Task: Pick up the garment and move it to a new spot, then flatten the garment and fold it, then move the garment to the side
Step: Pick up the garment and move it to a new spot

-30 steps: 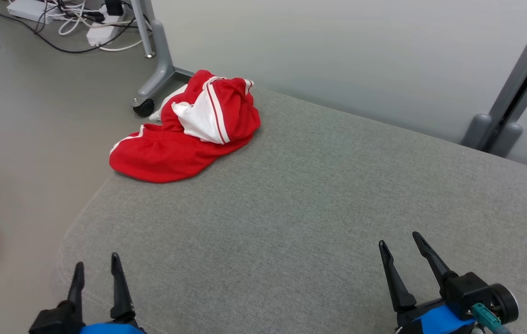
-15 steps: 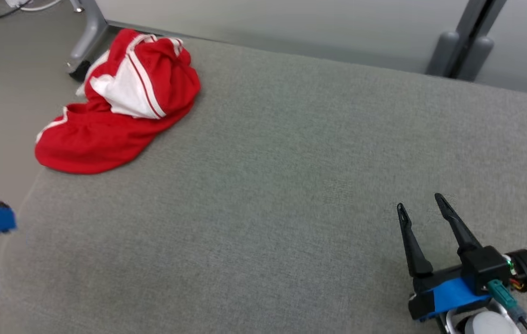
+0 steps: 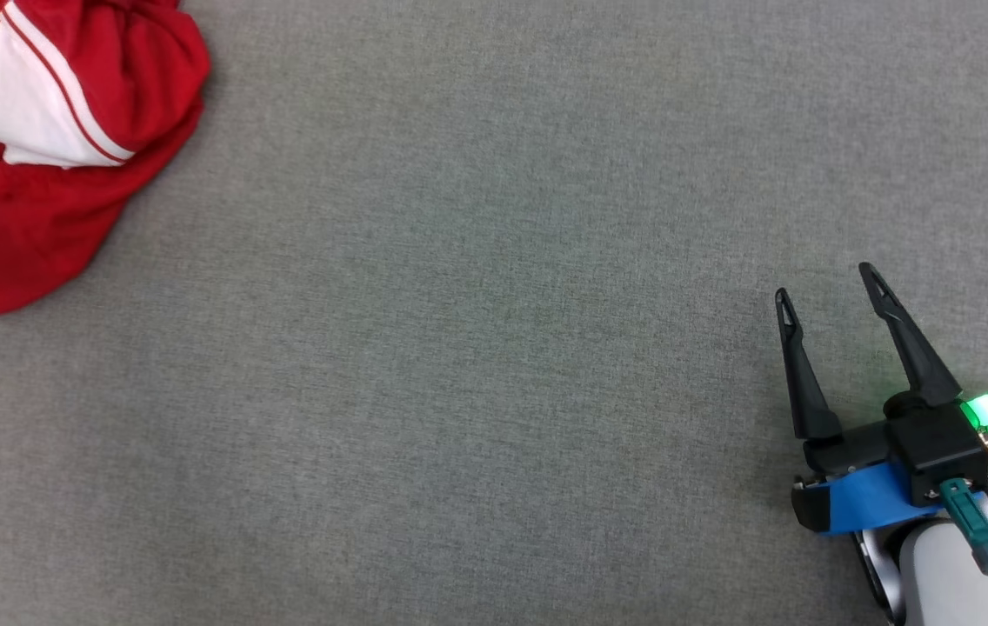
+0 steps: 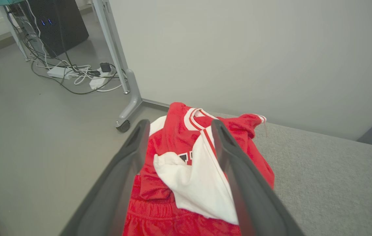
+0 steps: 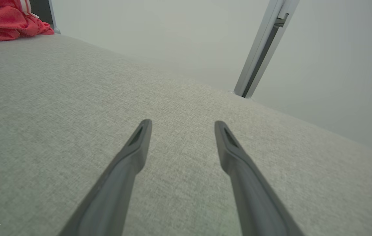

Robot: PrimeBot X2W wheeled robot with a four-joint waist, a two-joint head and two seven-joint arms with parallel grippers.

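The garment (image 3: 50, 148) is a crumpled red piece with white panels and stripes, lying at the far left corner of the grey padded surface (image 3: 477, 330). In the left wrist view the garment (image 4: 189, 167) lies just ahead of and below my left gripper (image 4: 179, 126), whose fingers stand apart above it with nothing between them. My right gripper (image 3: 824, 287) hovers open over bare fabric at the lower right, far from the garment. From the right wrist, a red edge of the garment (image 5: 6, 19) shows at the top left, beyond my open right gripper (image 5: 182, 126).
Past the surface's left corner lies grey floor with a wheeled metal leg (image 4: 128, 98), a power strip with tangled cables (image 4: 74, 73) and a dark cabinet (image 4: 58, 23). A pale wall runs behind the surface, with a grey upright post (image 5: 261, 49) at the right.
The head camera has tilted down and swung right, so the garment slid to the picture's top left. My left gripper has left the head view's lower left; the right one sits higher.
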